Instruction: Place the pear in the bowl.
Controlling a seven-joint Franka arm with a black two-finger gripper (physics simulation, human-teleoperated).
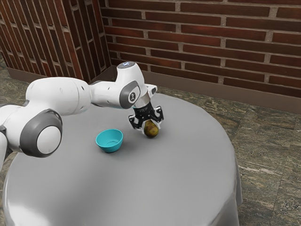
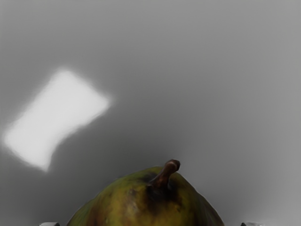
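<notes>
Our pincer [image 1: 151,130] is spread wide around the pear [image 2: 141,205], gripping nothing. Nearby, upright on our tabletop [image 1: 188,179]: turquoise bowl [image 1: 109,144].

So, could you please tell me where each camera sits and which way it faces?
Exterior view: at my side, looking down across the table at the bowl and pear; my arm and gripper show.
Wrist view: on my gripper, facing down at the table past the pear's stem; small bits of the gripper show at the lower edge.
Shared: the pear and the grey table.
</notes>
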